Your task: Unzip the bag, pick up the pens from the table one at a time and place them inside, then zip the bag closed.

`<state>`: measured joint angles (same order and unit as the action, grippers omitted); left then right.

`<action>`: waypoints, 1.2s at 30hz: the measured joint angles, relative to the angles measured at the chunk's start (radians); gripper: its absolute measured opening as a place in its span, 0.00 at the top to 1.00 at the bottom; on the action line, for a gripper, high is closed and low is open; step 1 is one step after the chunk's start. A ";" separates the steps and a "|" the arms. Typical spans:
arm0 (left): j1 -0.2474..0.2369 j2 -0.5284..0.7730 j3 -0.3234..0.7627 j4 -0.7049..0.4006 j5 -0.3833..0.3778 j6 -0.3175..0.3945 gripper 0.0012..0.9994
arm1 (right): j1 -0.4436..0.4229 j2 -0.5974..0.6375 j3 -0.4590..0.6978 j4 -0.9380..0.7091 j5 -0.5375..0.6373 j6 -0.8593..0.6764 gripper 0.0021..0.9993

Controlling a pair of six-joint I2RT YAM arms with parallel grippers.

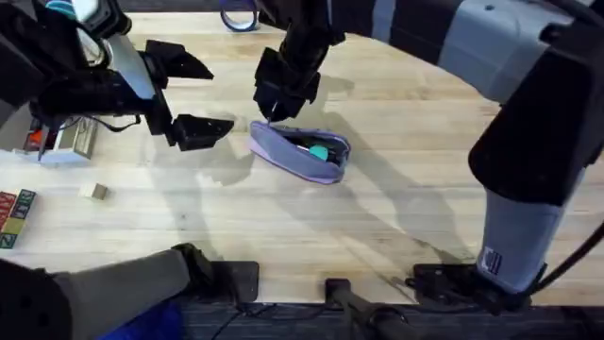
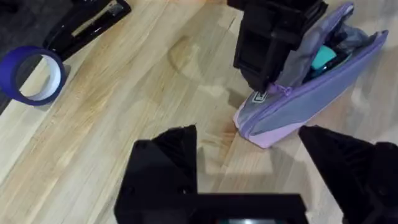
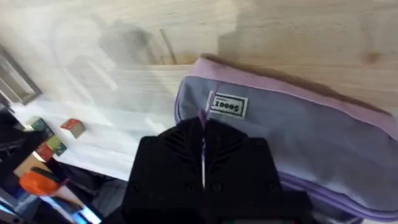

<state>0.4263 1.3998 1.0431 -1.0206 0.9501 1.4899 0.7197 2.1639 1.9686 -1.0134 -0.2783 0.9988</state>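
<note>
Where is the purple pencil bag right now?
The bag lies on the table near the middle of the overhead view, with the right gripper pinching its zipper end and the open left gripper nearby.

The table (image 1: 396, 203) under me is pale wood, planked, smooth with a soft sheen. The bag (image 1: 283, 151) at centre frame is matt woven cloth, lavender and grey-blue, with a stitched fabric label (image 3: 227, 107). My right gripper (image 3: 203, 146) is matt black plastic. The tape roll (image 2: 32, 76), at the left of my left wrist view, looks glossy blue.
</note>
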 joint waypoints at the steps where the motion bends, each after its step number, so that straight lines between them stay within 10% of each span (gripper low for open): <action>1: 0.000 0.000 0.000 0.000 0.000 0.000 0.00 | 0.000 0.000 0.000 -0.001 0.001 -0.016 0.97; 36: 0.000 0.000 0.000 0.000 0.000 0.000 0.01 | 0.006 -0.104 0.000 -0.055 0.076 -0.200 0.97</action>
<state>0.4263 1.3998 1.0428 -1.0206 0.9504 1.4899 0.7254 2.0598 1.9690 -1.0683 -0.2020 0.7990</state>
